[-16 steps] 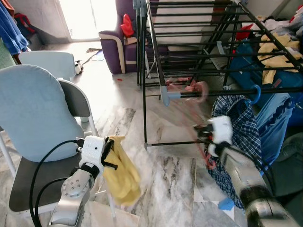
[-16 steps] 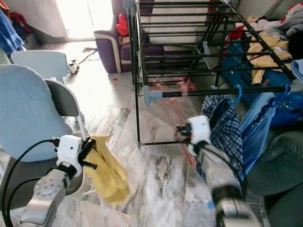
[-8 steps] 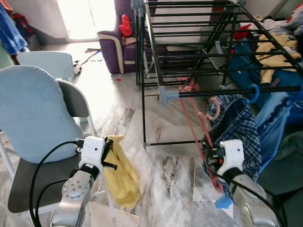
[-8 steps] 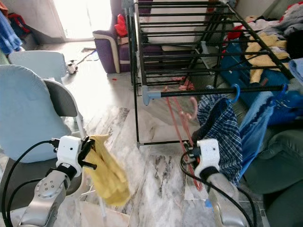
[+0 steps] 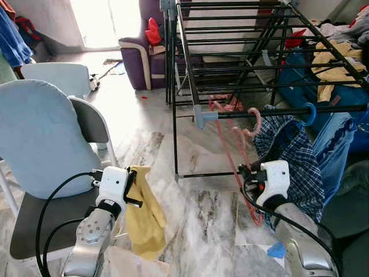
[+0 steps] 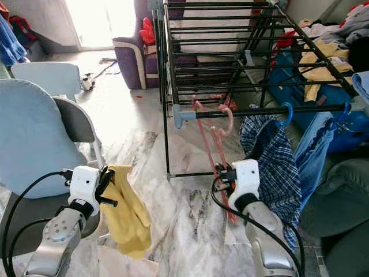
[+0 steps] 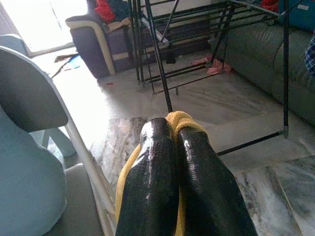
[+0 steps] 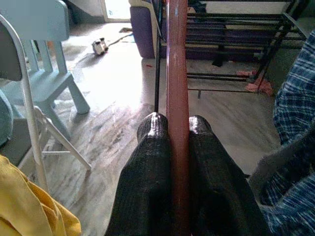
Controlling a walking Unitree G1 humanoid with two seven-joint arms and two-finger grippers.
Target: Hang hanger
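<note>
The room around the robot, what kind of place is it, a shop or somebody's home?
Most likely a lived-in home, perhaps a living room used for drying laundry. A black drying rack stands on the marble floor, a purple armchair sits by the bright doorway, and a checked shirt hangs from the rack.

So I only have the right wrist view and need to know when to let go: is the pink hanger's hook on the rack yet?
Observer: No, the pink hanger's hook is not yet looped over the drying rack's front bar.
Operator: What's next to it?
Observer: A checked shirt on a blue hanger, on the robot's right.
Operator: And the left arm?
Observer: The left gripper is clamped on a yellow cloth by the grey chair.
</note>
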